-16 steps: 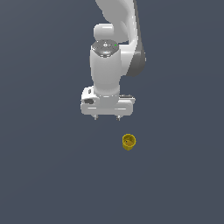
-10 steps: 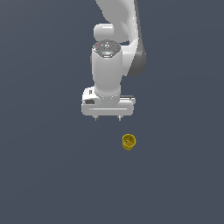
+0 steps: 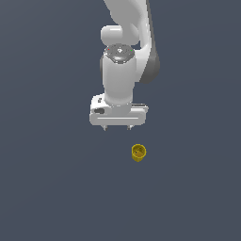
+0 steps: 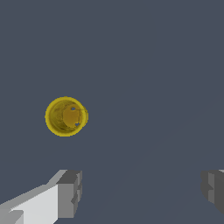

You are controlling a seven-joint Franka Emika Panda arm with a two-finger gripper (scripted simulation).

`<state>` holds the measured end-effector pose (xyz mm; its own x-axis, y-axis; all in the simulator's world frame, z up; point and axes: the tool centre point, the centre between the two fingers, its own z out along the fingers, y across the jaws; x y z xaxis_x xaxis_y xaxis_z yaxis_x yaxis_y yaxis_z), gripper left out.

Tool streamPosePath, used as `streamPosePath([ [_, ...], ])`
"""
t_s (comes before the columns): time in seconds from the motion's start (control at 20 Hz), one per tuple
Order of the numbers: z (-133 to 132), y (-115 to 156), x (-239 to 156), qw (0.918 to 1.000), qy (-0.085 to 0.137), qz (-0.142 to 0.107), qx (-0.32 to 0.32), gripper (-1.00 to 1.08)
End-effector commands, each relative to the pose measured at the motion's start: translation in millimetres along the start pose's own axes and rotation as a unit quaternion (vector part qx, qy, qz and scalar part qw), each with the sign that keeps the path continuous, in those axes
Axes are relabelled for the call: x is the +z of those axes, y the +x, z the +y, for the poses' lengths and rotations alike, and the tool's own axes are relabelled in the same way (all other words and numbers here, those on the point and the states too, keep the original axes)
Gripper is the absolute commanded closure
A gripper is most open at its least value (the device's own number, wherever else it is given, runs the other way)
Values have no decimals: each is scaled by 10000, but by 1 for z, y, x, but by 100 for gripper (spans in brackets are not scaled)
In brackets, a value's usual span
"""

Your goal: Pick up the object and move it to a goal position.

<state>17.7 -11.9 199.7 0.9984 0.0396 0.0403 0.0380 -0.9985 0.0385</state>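
Note:
The object (image 3: 138, 153) is a small mustard-yellow cup standing upright on the dark grey floor, its hollow facing up. The wrist view looks straight down into the object (image 4: 66, 116). My white gripper (image 3: 117, 128) hangs above the floor, to the exterior view's left of the cup and a little farther back, not touching it. Its two fingertips (image 4: 70, 192) are spread wide apart with nothing between them, so the gripper (image 4: 142, 190) is open.
A plain dark grey floor (image 3: 52, 188) fills both views. The white arm (image 3: 123, 70) rises from the gripper toward the upper edge of the exterior view. No other objects or edges show.
The gripper has drifted slightly lower and a touch toward the exterior view's right, nearer the cup. The cup has not moved.

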Motion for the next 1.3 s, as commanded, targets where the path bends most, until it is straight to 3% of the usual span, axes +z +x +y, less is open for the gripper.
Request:
streamPosePath([
  [0.0, -3, 1, 3, 10000, 6, -7, 39, -92],
  [0.5, -35, 19, 34, 9985, 73, -73, 536, -92],
  [0.9, -76, 34, 75, 9932, 134, -167, 1144, -92],
  [1.25, -96, 39, 97, 9892, 156, -217, 1440, -92],
])
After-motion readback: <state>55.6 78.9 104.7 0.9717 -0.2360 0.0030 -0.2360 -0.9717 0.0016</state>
